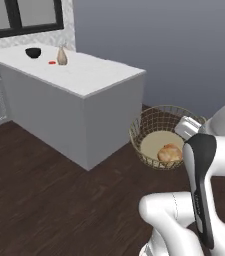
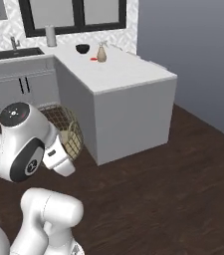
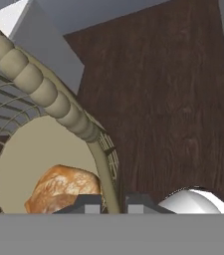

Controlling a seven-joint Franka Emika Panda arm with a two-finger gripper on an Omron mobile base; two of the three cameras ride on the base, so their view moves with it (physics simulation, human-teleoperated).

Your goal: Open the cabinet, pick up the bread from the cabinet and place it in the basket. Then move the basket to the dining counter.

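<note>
1. Golden-brown bread (image 1: 170, 153) lies inside the wire basket (image 1: 146, 125), on its solid tan bottom.
2. In the hand view the bread (image 3: 63, 188) sits low on the basket floor, just beside the rim wire (image 3: 106, 172).
3. The end effector (image 3: 114, 203) is clamped on the basket's rim, one fingertip (image 3: 89, 204) inside the rim wire and the other outside.
4. The basket hangs tilted above the dark wood floor (image 1: 44, 200), touching neither floor nor bench.
5. The dining bench (image 1: 91, 75), white marble on a grey base, stands near the basket's left in the left base view.
6. On that bench, well apart from the basket, are a small black bowl (image 1: 33, 52) and a tan bottle (image 1: 62, 56).
</note>
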